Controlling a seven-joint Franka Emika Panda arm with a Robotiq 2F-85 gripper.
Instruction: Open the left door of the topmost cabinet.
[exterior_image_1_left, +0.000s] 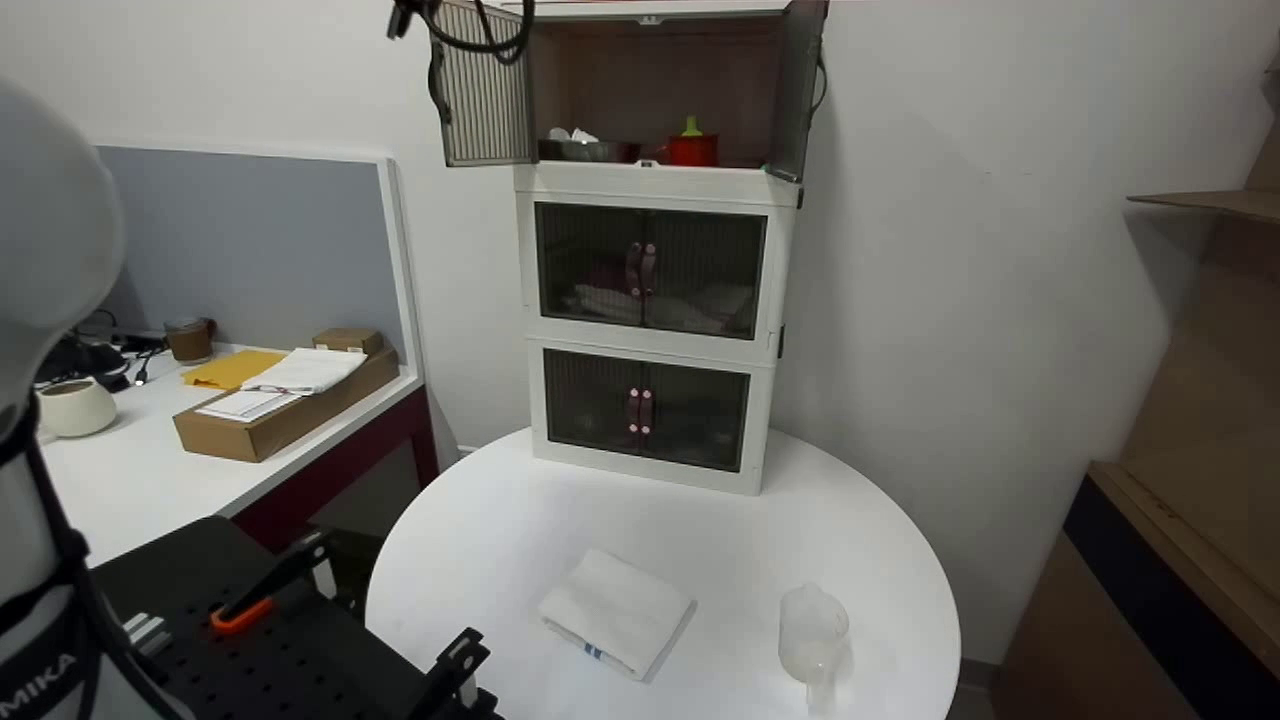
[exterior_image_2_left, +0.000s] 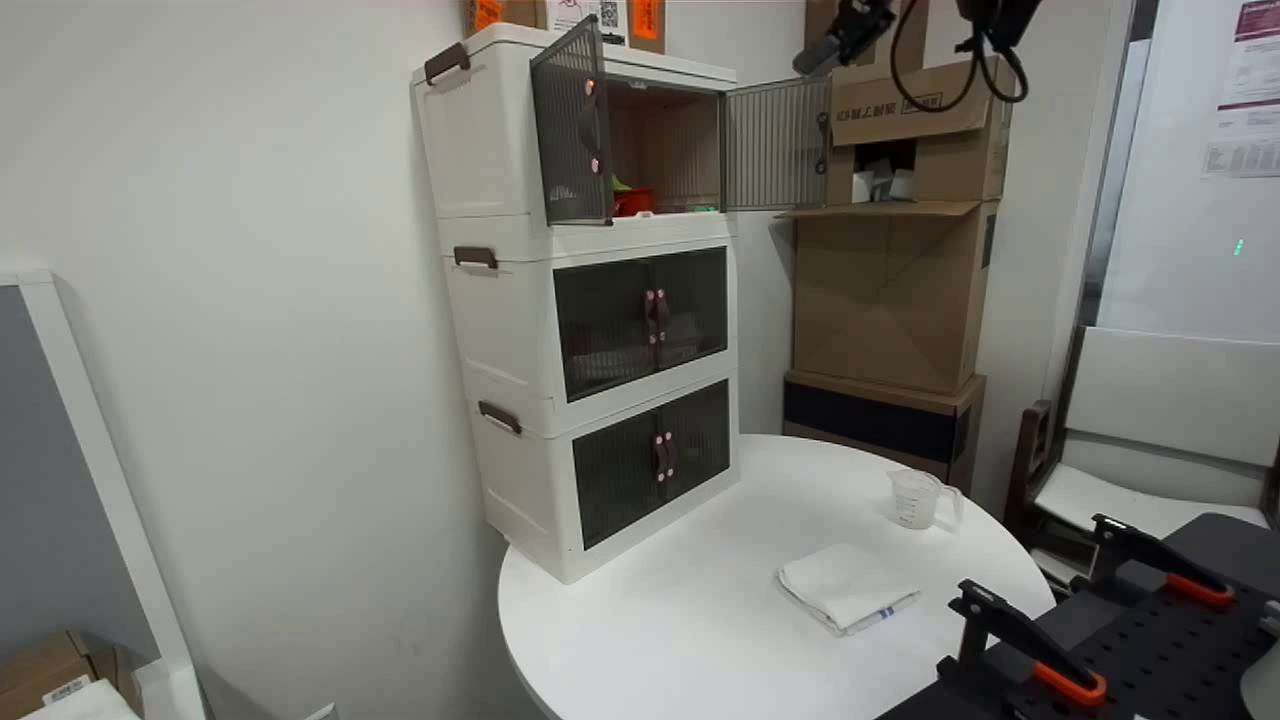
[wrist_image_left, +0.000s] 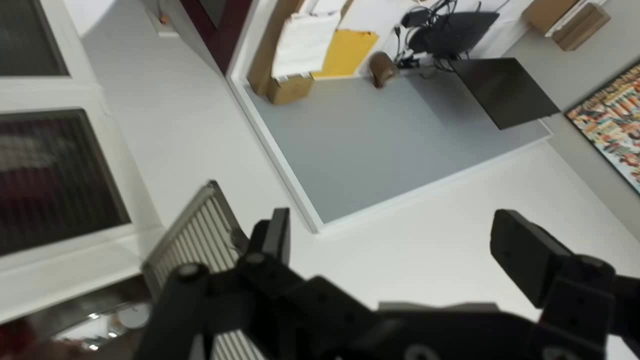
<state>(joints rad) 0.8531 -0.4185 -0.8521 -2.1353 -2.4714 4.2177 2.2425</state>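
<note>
With the gripper (wrist_image_left: 395, 237) spread wide and empty, a sideways move against the opened left door (exterior_image_1_left: 490, 110) of the top cabinet (exterior_image_1_left: 660, 80) could push that door closed.

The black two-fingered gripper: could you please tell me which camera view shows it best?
The wrist view shows the black two-fingered gripper best: it is close up, its jaws wide apart with nothing held. Both exterior views catch only dark parts of it, cut off by the top edge, leaving its jaws unclear.
</note>
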